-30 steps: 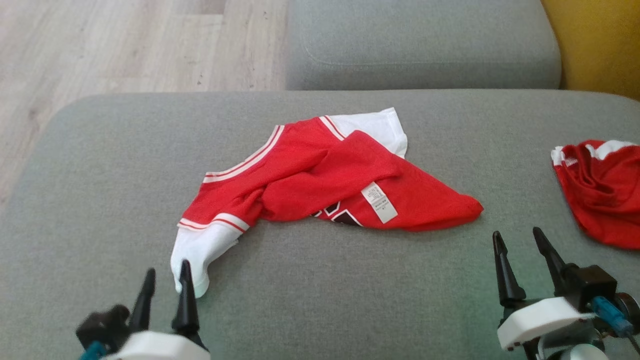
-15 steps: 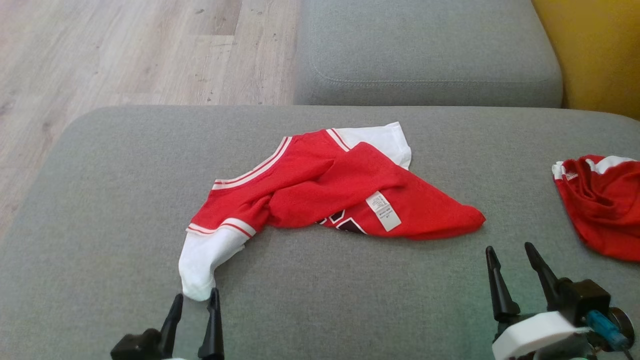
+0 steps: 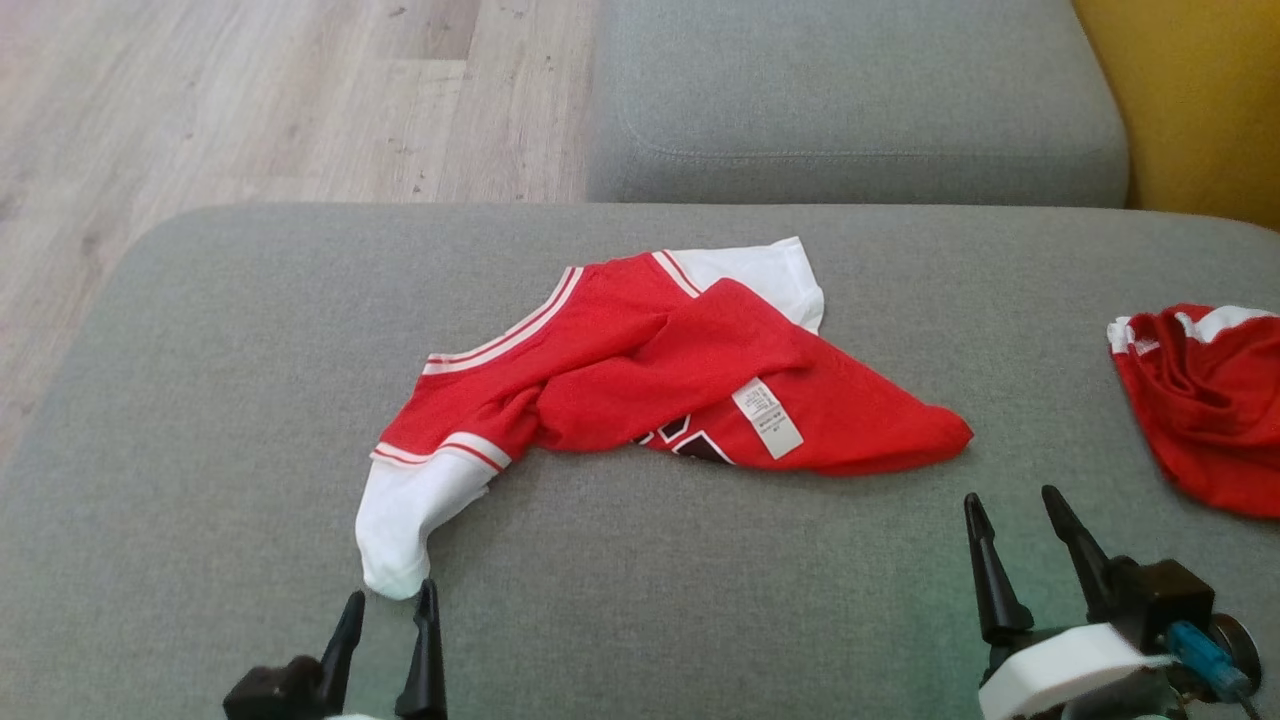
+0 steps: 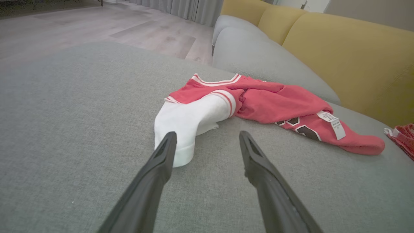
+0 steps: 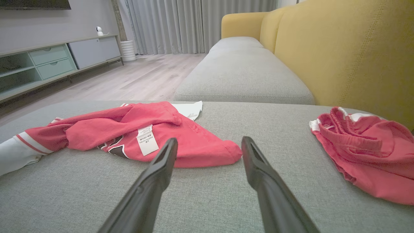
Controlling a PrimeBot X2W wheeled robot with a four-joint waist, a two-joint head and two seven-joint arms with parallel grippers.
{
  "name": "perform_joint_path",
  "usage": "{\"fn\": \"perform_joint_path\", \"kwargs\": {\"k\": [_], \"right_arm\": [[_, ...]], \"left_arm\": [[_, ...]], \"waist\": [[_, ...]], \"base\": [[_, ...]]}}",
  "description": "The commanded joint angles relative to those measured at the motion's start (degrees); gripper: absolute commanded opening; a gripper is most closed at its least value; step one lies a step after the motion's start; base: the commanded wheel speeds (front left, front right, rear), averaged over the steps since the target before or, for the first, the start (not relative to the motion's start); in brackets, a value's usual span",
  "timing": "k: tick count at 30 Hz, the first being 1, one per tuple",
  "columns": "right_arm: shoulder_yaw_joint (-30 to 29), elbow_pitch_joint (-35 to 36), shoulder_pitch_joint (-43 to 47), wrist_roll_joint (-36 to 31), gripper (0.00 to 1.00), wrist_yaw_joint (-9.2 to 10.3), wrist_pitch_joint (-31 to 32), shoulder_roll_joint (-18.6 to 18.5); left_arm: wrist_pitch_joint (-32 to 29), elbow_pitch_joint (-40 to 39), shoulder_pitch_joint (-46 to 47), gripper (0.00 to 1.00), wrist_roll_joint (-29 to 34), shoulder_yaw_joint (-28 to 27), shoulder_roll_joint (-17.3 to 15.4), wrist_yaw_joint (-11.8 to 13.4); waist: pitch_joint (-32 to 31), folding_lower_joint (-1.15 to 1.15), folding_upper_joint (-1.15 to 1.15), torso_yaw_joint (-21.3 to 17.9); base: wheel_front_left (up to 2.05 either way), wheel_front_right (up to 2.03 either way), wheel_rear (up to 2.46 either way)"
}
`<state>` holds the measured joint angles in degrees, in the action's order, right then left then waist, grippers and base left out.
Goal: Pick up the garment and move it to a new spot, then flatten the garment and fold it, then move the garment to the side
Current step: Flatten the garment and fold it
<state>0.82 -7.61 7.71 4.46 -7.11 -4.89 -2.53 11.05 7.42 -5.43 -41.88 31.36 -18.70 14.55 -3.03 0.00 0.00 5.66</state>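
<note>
The garment (image 3: 640, 370) is a red shirt with white sleeves and a white care label, lying crumpled in the middle of the grey cushion (image 3: 200, 400). One white sleeve (image 3: 405, 520) trails toward me. My left gripper (image 3: 392, 598) stands open just short of that sleeve's end, and in the left wrist view the sleeve (image 4: 190, 124) lies ahead of the left gripper (image 4: 207, 139), by its left finger. My right gripper (image 3: 1008, 500) is open and empty, a short way before the shirt's red hem corner (image 5: 226, 152), which lies ahead of the right gripper (image 5: 209, 144).
A second red and white garment (image 3: 1205, 400) lies bunched at the cushion's right edge. Beyond the cushion sits another grey seat (image 3: 850, 100) with a yellow backrest (image 3: 1190, 100) to its right. Wood floor (image 3: 250, 100) lies off the far left.
The head camera has tilted, shifting the whole picture down. My left gripper has drawn back and sits lower in the picture, its tips now just clear of the white sleeve's end.
</note>
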Motion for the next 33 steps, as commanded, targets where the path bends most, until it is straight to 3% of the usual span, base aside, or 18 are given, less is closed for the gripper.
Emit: {"fn": "perform_joint_path", "kwargs": {"k": [1, 9, 26, 27, 28, 29, 30, 31, 33], "right_arm": [[1.3, 1.9, -2.6, 0.0, 1.0, -0.37, -0.6, -0.3], [1.7, 2.8, -3.3, -0.8, 1.0, -0.37, 0.2, -0.3], [2.0, 5.1, -7.1, -2.8, 1.0, -0.37, 1.6, -0.3], [2.0, 5.1, -7.5, -2.9, 1.0, -0.37, 1.7, -0.3], [2.2, 5.2, -8.2, -2.8, 1.0, -0.37, 1.9, -0.3], [2.5, 5.1, -8.9, -2.6, 1.0, -0.37, 2.0, -0.3], [3.2, 4.7, -11.0, -2.5, 1.0, -0.37, 2.6, -0.3], [3.5, 4.3, -12.3, -2.4, 1.0, -0.37, 2.9, -0.3], [4.1, 2.8, -15.1, -1.8, 1.0, -0.37, 4.0, -0.3]], "left_arm": [[0.0, -0.9, 3.2, 1.0, -0.3, -2.4, -0.4, 0.5], [-4.3, 3.7, 6.0, 1.0, -3.3, -4.6, -0.3, 2.4], [-8.2, 15.4, 14.6, 1.0, -6.6, -4.7, 2.7, -0.3], [-8.6, 15.6, 14.7, 0.92, -6.7, -4.4, 2.8, -0.5], [-9.0, 15.7, 14.8, 0.58, -6.7, -4.1, 2.9, -0.7], [-9.2, 15.7, 15.0, 0.45, -6.7, -3.9, 2.9, -1.0], [-9.1, 15.8, 15.4, 0.22, -6.7, -3.6, 3.1, -1.4], [-9.1, 15.9, 15.7, 0.05, -6.7, -3.4, 3.3, -1.6], [-9.1, 16.2, 16.3, 0.0, -6.5, -3.0, 3.7, -2.0]], "waist": [[0.3, 0.0, 0.0, 0.0], [2.5, 0.0, 0.0, -0.4], [9.8, 0.0, 0.0, -2.9], [10.1, 0.0, 0.0, -2.9], [10.3, 0.0, 0.0, -2.8], [10.5, 0.0, 0.0, -2.7], [10.9, 0.0, 0.0, -2.4], [11.1, 0.0, 0.0, -2.2], [11.5, 0.0, 0.0, -1.7]], "base": [[0.0, 0.0, 0.0], [0.0, 0.0, 0.0], [0.0, 0.0, 0.0], [0.0, 0.0, 0.0], [0.0, 0.0, 0.0], [0.0, 0.0, 0.0], [0.0, 0.0, 0.0], [0.0, 0.0, 0.0], [0.0, 0.0, 0.0]]}}
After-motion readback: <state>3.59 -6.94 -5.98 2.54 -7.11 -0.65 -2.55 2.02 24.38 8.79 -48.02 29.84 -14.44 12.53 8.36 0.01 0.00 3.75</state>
